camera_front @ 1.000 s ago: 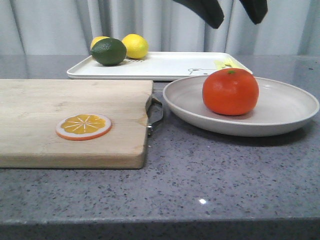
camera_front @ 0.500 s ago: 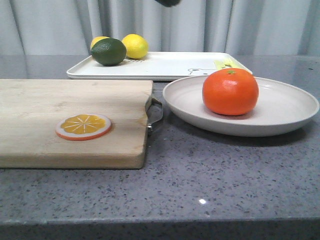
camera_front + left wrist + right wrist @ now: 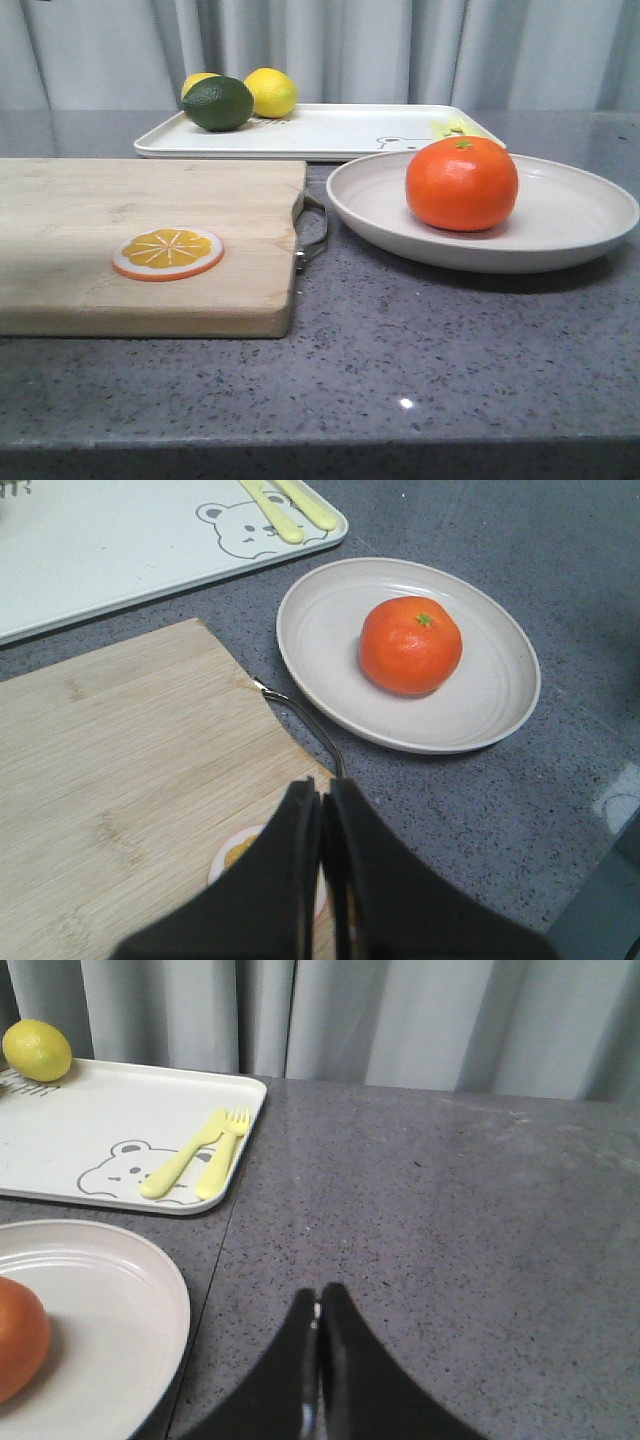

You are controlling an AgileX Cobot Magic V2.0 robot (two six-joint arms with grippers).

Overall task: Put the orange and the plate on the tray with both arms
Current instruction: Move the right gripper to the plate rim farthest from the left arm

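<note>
Front view has no arms in it at all, only the wrist cams do. Grey speckled bench, flat white rectangular tray beyond the round beige plate, glossy orange sitting on it. Left claw pressed together, holding nothing, above the cutting board with the plate ahead of it; right claw likewise, plate just beside.

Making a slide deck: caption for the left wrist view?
Shut left gripper above cutting board; orange sits on plate beside tray.
</note>
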